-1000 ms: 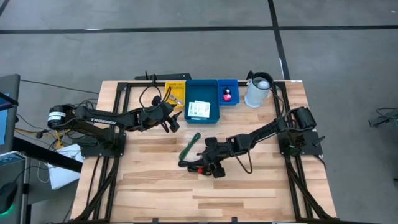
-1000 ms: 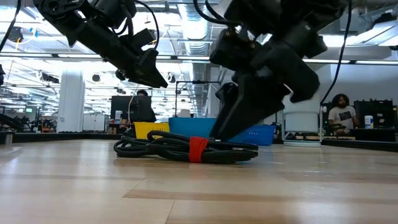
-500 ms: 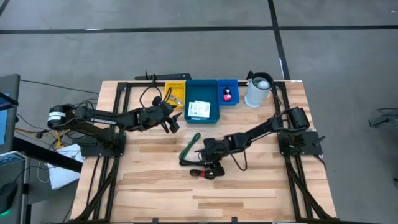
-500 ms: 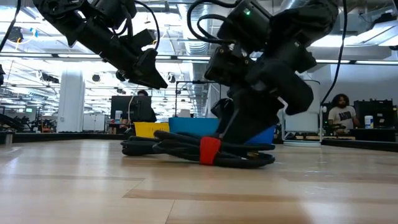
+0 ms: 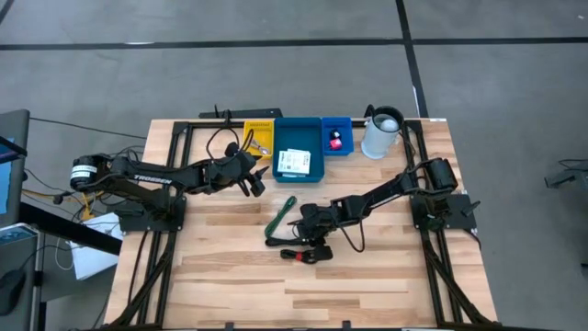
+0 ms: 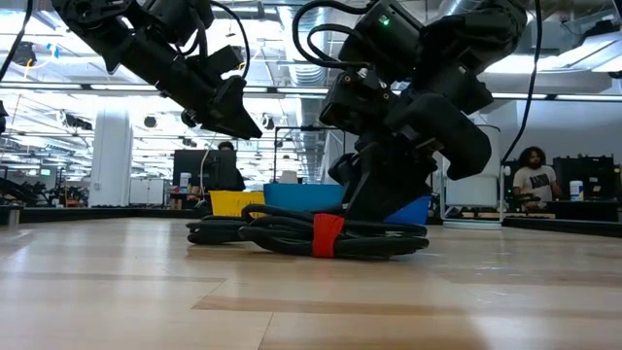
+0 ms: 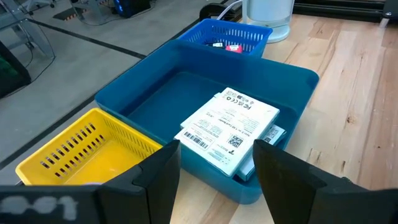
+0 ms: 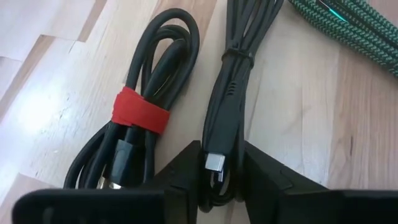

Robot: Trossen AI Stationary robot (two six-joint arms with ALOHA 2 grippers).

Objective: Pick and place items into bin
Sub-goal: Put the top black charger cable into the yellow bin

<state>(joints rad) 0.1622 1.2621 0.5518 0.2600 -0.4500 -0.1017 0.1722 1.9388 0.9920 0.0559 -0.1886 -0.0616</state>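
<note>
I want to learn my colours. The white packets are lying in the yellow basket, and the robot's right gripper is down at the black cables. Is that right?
Not quite. The white packets lie in the big blue bin, not the yellow basket beside it; the left wrist view shows this. The right gripper is indeed down at the black cables.

surface (image 5: 367, 276): pale wood planks | far edge: yellow basket (image 5: 258, 137), blue bin (image 5: 299, 176), small blue basket (image 5: 337, 148), white jug (image 5: 380, 134) | middle: green cable (image 5: 279, 217), black cable with red tie (image 5: 303, 254), second black cable (image 8: 230, 106)

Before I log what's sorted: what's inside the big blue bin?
The blue bin holds white printed packets, stacked. Whatever lies beneath them is covered.
</note>
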